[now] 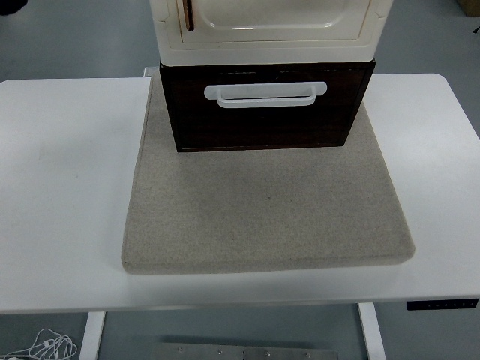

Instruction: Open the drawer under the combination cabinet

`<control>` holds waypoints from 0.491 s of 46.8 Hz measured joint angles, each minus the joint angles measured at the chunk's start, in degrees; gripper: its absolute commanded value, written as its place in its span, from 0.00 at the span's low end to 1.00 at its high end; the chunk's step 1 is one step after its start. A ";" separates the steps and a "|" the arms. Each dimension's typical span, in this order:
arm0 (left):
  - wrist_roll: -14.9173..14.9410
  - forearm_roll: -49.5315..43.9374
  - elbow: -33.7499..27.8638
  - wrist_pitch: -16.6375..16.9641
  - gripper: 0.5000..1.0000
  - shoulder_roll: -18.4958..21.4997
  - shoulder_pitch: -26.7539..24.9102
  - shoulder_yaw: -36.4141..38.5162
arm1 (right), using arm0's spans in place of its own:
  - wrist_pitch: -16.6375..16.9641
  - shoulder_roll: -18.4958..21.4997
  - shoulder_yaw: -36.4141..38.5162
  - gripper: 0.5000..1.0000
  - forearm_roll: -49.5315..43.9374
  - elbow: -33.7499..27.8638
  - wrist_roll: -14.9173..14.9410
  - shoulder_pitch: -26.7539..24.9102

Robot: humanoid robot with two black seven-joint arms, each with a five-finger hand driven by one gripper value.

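The white table [67,195] spans the whole head view, its left part bare from the far edge to the near edge. A white cable [45,346] lies coiled on the floor below the table's near left corner.

In the middle lies a beige felt mat [262,217], its near edge set back from the table's near edge and its left and right edges well inside the tabletop. At the far end of the mat stands the combination cabinet [266,34]: a cream upper unit with a closed door, a dark vertical door handle [189,15] near its left side. Under it sits the dark brown drawer [266,124], carrying a white bar handle [265,94] across its upper front. The drawer's front lies about level with the cream unit's front edge above it, so it reads as closed; nothing inside it or inside the upper unit can be seen.

The mat in front of the drawer is bare down to its near edge, and the strip of table on either side of the cabinet is uncovered.

To the right, the tabletop runs bare to its rounded right corner. A dark control panel [442,304] sits on the table's near edge at lower right.

Only a dark bit of a robot hand appears in the view, at the top left corner, so how the fingers are held cannot be told, and nothing touches the drawer handle.
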 measured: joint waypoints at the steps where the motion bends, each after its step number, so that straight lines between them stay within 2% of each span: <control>1: 0.05 -0.01 -0.22 -0.26 1.00 0.03 -0.56 1.41 | 0.00 0.00 0.01 0.85 0.00 -0.01 0.00 0.00; 12: 1.71 -0.11 -0.43 -7.48 1.00 -0.54 -7.66 16.63 | -0.02 0.00 0.03 0.85 0.00 0.00 0.01 0.02; 23: 1.97 -0.08 0.82 -7.32 1.00 -6.50 -12.04 25.67 | -0.03 0.00 0.01 0.85 0.00 -0.02 0.01 0.02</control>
